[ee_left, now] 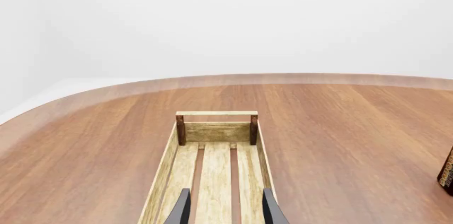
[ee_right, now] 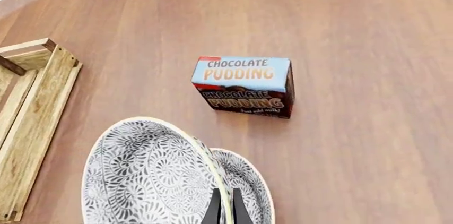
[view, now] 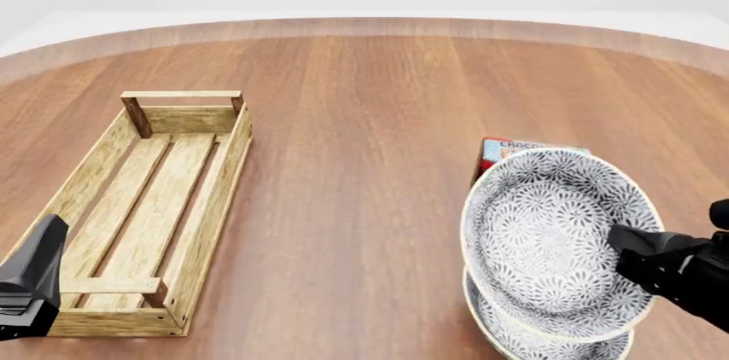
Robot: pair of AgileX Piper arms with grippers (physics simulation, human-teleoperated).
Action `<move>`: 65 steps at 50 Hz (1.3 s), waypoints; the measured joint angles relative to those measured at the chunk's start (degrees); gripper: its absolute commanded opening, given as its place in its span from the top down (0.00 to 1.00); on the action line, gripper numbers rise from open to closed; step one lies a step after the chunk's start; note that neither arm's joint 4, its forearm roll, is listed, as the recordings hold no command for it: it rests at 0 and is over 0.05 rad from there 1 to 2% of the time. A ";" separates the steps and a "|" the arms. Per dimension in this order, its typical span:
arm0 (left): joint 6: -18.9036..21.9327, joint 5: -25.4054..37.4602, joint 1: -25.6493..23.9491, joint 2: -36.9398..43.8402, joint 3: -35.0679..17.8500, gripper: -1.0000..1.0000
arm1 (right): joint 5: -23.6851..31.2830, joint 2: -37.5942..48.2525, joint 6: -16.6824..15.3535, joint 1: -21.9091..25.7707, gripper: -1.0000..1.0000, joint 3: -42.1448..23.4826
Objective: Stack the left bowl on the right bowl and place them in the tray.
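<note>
The long light-wood slatted tray (view: 148, 206) lies at the desk's left, long axis running away from the arms; the left end effector (ee_left: 226, 208) hovers over it, fingers apart (holding nothing). Far right, the right end effector (view: 638, 249) clamps the tilted floral-patterned left bowl (view: 547, 232) above the matching right bowl (view: 535, 339).

Table (view: 376, 121): tray (view: 148, 198), pudding box (ee_right: 244, 86), bowl (view: 513, 345).

Both arms are matte black and angular, with no markings showing. The left gripper (ee_left: 225, 208) ends in two slim, dark, tapering blades. The right gripper (view: 621, 240) is a blocky black wedge with faceted, hard-edged housing.
</note>
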 measured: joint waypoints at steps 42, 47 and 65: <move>0.00 0.00 0.00 0.00 0.00 0.00 | -5.89 -1.37 2.39 -2.91 0.00 10.18; 0.00 0.00 0.00 0.00 0.00 0.00 | -6.28 -1.24 2.25 -3.00 0.00 10.22; 0.00 0.00 0.00 0.00 0.00 0.00 | -6.47 -1.23 2.07 -2.68 0.00 10.08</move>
